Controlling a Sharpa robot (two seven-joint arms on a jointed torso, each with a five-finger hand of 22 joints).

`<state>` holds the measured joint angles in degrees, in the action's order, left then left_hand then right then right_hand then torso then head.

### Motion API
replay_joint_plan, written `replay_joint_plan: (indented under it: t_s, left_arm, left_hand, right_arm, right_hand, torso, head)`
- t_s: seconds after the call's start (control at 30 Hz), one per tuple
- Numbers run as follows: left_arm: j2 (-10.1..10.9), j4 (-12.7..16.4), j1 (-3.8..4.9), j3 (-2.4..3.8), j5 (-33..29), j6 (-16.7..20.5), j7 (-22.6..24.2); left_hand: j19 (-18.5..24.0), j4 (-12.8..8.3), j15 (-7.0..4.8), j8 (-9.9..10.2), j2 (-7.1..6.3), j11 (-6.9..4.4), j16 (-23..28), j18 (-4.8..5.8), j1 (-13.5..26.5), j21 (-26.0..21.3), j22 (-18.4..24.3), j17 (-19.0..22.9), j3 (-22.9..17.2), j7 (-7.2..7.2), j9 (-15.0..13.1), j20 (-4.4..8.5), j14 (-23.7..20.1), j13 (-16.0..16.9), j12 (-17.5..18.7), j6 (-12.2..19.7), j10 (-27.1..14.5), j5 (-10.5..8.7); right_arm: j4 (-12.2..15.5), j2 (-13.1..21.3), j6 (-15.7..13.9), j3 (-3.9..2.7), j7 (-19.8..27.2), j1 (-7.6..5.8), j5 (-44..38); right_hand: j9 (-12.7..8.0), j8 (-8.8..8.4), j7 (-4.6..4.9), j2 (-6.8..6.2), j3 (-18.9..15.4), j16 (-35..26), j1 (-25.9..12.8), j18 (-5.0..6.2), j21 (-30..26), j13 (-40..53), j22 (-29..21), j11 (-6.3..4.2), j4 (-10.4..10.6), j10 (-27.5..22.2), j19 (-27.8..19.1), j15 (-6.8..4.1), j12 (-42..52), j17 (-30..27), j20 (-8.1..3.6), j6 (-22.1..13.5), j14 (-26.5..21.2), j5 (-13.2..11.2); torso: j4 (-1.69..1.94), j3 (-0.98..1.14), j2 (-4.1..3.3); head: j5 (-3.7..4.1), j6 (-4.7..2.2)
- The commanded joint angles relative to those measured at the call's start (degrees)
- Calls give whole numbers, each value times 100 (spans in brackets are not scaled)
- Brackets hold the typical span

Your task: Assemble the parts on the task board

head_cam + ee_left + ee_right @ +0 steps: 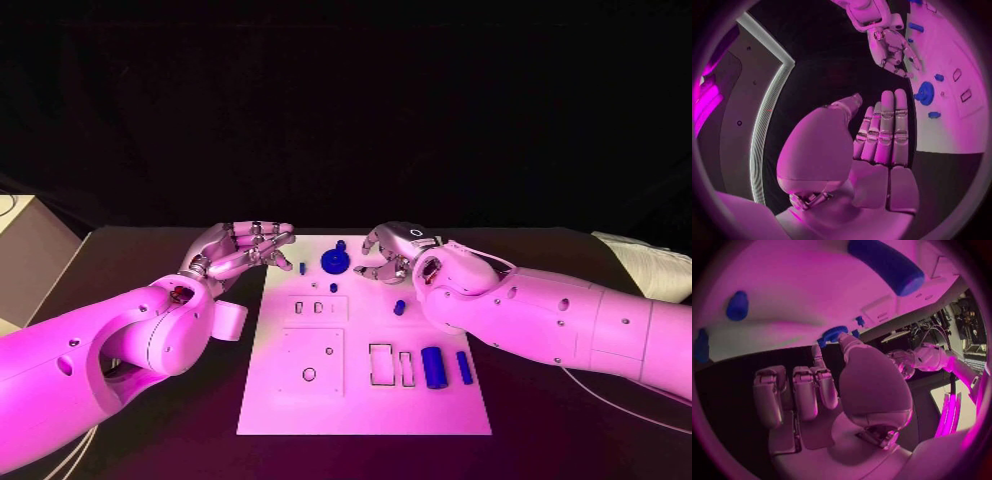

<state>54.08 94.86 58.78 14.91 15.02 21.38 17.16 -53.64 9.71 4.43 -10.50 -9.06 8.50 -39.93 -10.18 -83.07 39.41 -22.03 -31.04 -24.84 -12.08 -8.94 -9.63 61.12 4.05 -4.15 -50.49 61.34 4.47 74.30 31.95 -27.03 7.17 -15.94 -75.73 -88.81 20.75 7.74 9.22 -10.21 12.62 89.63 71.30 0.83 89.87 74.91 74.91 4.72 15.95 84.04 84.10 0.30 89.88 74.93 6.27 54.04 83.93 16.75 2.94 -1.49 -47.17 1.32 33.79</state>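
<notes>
Two empty hands at the board's far end

Both hands are held over the far end of the white board (289, 400), which lies on the black counter (144, 250). The left hand (238, 248) is seen off the board's far left corner, fingers straight and together, holding nothing. The right hand (392, 252) is curled over the board's far edge, nothing visibly gripped. Blue parts are spread over the board: a disc (335, 262) near its far edge, a cylinder (433, 362) toward its near right.

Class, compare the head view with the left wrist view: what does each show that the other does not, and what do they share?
Head view alone: the large blue cylinder and the slim blue rod lying on the board's near part, beside the empty rectangular slots. Left wrist view alone: the left hand's palm side, its fingers straight and together, holding nothing. Both: the white task board, the round blue gear and the right hand.
</notes>
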Motion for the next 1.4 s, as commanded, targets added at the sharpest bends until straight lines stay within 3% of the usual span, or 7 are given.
replay_joint_plan:
  t_s: [0.03,0.33,0.67,0.8,0.9,1.23,1.4]
  left_arm:
    - [-4,-16,2,5,21,-62,47]
    - [-41,-118,-5,3,20,-93,64]
    - [-96,-195,-45,2,21,-134,61]
    - [-106,-201,-62,2,21,-141,65]
    - [-106,-207,-72,2,22,-143,66]
    - [-99,-219,-92,2,25,-147,68]
    - [-90,-221,-97,2,29,-145,67]
  left_hand:
    - [42,6,-11,-28,4,5,-36,-17,29,33,-5,-6,-31,-8,-6,-5,-46,-5,34,-22,11,6]
    - [52,1,-11,-34,1,3,-42,-16,31,46,-13,-6,-35,-6,-10,-6,-49,-2,26,-31,25,4]
    - [77,-3,-14,-51,0,-3,-63,-17,45,83,-37,-5,-53,-8,-22,-7,-54,10,-2,-60,88,3]
    - [79,-3,-14,-52,-1,-4,-65,-17,47,86,-39,-5,-54,-8,-23,-7,-55,11,-4,-62,93,3]
    - [80,-4,-15,-52,-2,-4,-66,-17,47,87,-40,-5,-55,-8,-23,-7,-55,11,-4,-62,93,3]
    - [83,-7,-15,-51,-5,-3,-68,-18,47,91,-43,-4,-56,-7,-23,-6,-56,10,-2,-60,90,3]
    - [86,-9,-15,-50,-8,-3,-70,-18,47,96,-46,-4,-58,-6,-23,-6,-57,9,1,-58,86,3]
  right_arm:
    - [181,198,-389,-23,449,-52,447]
    - [472,1057,-204,-76,1705,-215,1908]
    - [82,1550,480,-83,2256,-245,2247]
    - [-73,1591,607,-78,2269,-231,2164]
    - [-185,1576,674,-71,2249,-200,2051]
    - [-470,1443,761,-60,2201,-36,1888]
    - [-535,1384,760,-60,2167,-6,1850]
  right_hand:
    - [-10,-27,-3,-24,81,37,240,-83,13,1509,1509,-20,-25,596,590,-8,12,1507,-17,2,607,-81]
    - [-21,-44,27,-173,299,37,924,-83,13,1470,1509,5,-274,553,590,3,-27,1507,-4,-3,607,-175]
    - [-73,-143,72,-354,475,37,1314,-83,13,1394,1509,37,-513,468,590,28,-105,1507,6,-137,607,-67]
    - [-85,-175,87,-369,475,37,1318,-83,13,1388,1509,51,-517,462,590,46,-110,1507,21,-186,607,-69]
    - [-87,-181,90,-371,475,37,1320,-83,13,1388,1509,53,-518,462,590,50,-111,1507,24,-195,607,-69]
    - [-89,-188,93,-373,476,37,1323,-83,13,1397,1509,56,-519,472,590,54,-101,1507,28,-207,607,-68]
    - [-91,-191,95,-375,473,37,1319,-83,13,1400,1509,58,-517,474,590,57,-99,1507,30,-211,607,-68]
  torso:
    - [-27,18,30]
    - [-99,64,99]
    - [-186,144,137]
    - [-181,167,139]
    - [-170,156,129]
    - [-138,201,102]
    - [-137,204,90]
  head:
    - [-6,-23]
    - [48,-42]
    - [78,10]
    - [96,39]
    - [97,53]
    - [105,106]
    - [119,109]
